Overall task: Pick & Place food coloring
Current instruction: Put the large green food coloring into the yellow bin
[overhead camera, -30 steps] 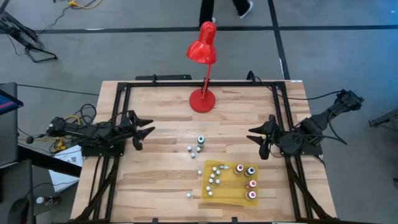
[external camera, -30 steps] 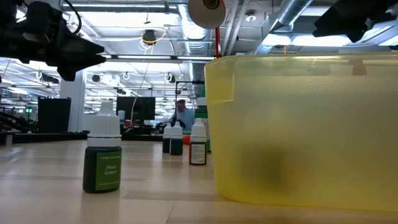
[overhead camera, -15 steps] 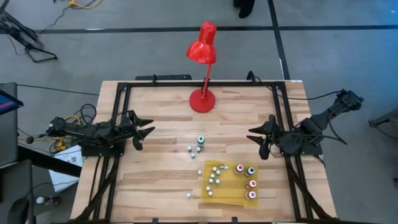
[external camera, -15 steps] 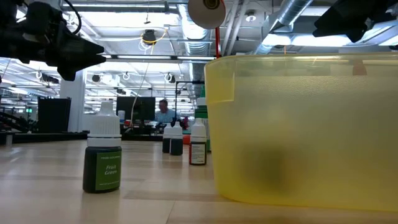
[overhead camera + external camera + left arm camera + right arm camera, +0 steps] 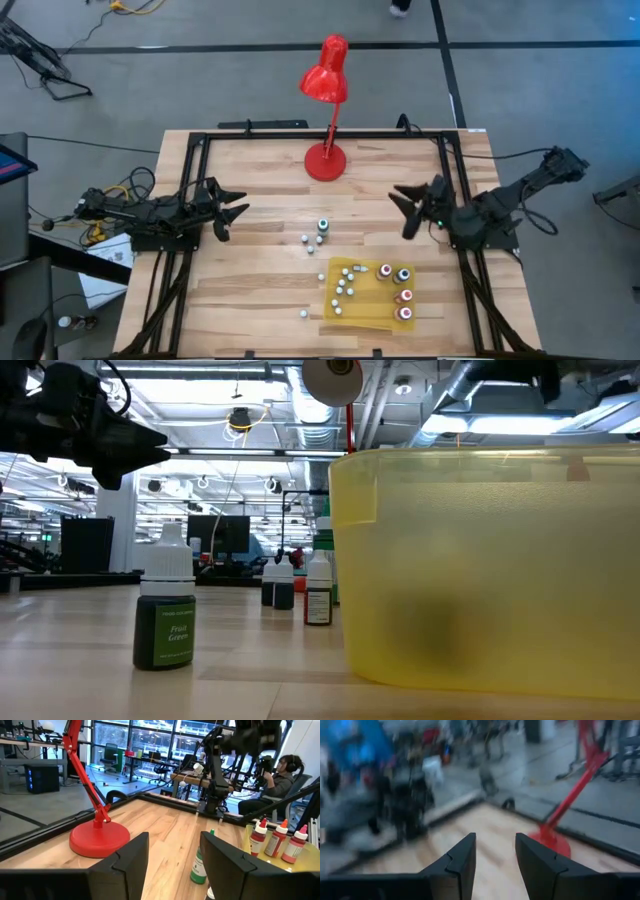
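One teal-green food coloring bottle (image 5: 323, 227) stands upright on the bare wood near the table's middle; it also shows in the left wrist view (image 5: 199, 865). Several more bottles (image 5: 403, 274) with red and dark contents stand upright in the yellow tray (image 5: 360, 312); three red ones (image 5: 277, 839) show in the left wrist view. My left gripper (image 5: 235, 212) waits open near the table's left side. My right gripper (image 5: 404, 207) hovers open to the right of the teal-green bottle, over bare wood and far of the tray. In the low view a green bottle (image 5: 165, 610) stands in front.
A red desk lamp stands by its round base (image 5: 325, 161) near the far edge. Small white-capped bottles are on the wood (image 5: 305, 239) and in the tray (image 5: 343, 286). A black frame (image 5: 300, 136) borders the table. Bare wood lies between the two grippers.
My right gripper has swung toward the table's left and a little toward the far edge, still open. The left arm and the bottles have kept still.
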Controlling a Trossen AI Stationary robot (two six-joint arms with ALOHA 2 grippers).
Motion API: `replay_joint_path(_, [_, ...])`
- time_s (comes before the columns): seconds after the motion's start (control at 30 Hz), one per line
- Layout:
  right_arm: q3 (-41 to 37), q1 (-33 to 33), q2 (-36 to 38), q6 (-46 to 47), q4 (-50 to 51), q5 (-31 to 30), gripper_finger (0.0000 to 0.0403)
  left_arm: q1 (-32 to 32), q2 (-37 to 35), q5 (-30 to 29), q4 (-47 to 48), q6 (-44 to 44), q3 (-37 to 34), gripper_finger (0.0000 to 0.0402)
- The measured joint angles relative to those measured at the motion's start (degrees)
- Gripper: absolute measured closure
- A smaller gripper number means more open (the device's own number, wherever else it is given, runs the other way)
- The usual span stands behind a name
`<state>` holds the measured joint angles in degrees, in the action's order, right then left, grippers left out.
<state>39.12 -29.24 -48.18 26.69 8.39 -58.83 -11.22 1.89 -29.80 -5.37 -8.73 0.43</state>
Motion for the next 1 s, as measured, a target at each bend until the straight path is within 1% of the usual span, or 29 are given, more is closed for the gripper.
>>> replay_joint_path(0.07, [0.1,2.4,-1.8,-3.3,-7.3,-1.2,0.0274,0.0,0.0,0.0,0.0,0.0,0.0,0.0233])
replay_joint_path(0.13, [0.0,4.8,-3.6,-6.8,-12.7,-1.1,0.0274,0.0,0.0,0.0,0.0,0.0,0.0,0.0233])
replay_joint_path(0.27, [0.0,8.2,-6.7,-7.3,-19.9,-1.1,0.0274,0.0,0.0,0.0,0.0,0.0,0.0,0.0233])
replay_joint_path(0.33, [0.0,10.3,-8.3,-9.1,-23.5,-0.8,0.0274,0.0,0.0,0.0,0.0,0.0,0.0,0.0233])
replay_joint_path(0.43, [0.0,13.5,-11.1,-10.9,-25.6,3.1,0.0274,0.0,0.0,0.0,0.0,0.0,0.0,0.0233])
replay_joint_path(0.5, [0.1,15.1,-13.4,-8.5,-26.2,6.1,0.0274,0.0,0.0,0.0,0.0,0.0,0.0,0.0233])
replay_joint_path(0.6, [2.0,17.0,-17.2,-1.1,-24.8,7.8,0.0274,0.0,0.0,0.0,0.0,0.0,0.0,0.0233])
replay_joint_path(0.77, [7.5,19.9,-24.8,1.5,-17.4,12.3,0.0274,0.0,0.0,0.0,0.0,0.0,0.0,0.0233])
replay_joint_path(0.83, [10.1,21.1,-27.8,4.5,-14.0,14.2,0.0274,0.0,0.0,0.0,0.0,0.0,0.0,0.0233])
replay_joint_path(1.0, [17.7,23.5,-34.3,17.7,-3.2,20.6,0.0274,0.0,0.0,0.0,0.0,0.0,0.0,0.0233])
